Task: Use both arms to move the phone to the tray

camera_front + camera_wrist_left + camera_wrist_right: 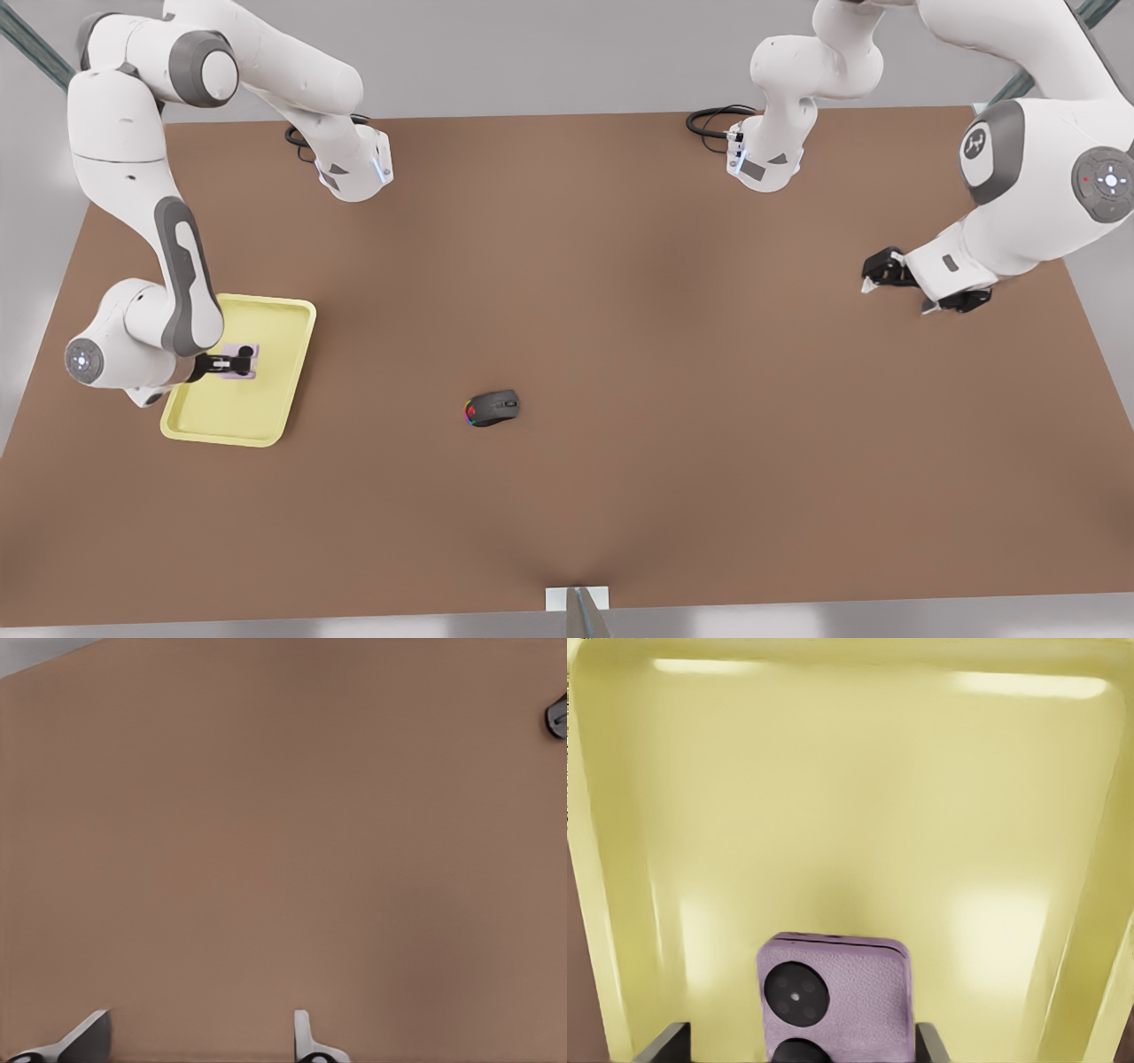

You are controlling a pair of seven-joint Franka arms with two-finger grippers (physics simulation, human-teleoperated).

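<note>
Phone [833, 997], pinkish, lies inside the tray [275, 372], between the right gripper's [232, 362] fingers, spread just beside its edges. Far across the bench [620, 266] from the tray, the left gripper [895, 288] hovers spread, waiting; a black mouse [493, 408] sits between.

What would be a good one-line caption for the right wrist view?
Right gripper straddles the phone, its fingers apart, over the tray.
</note>
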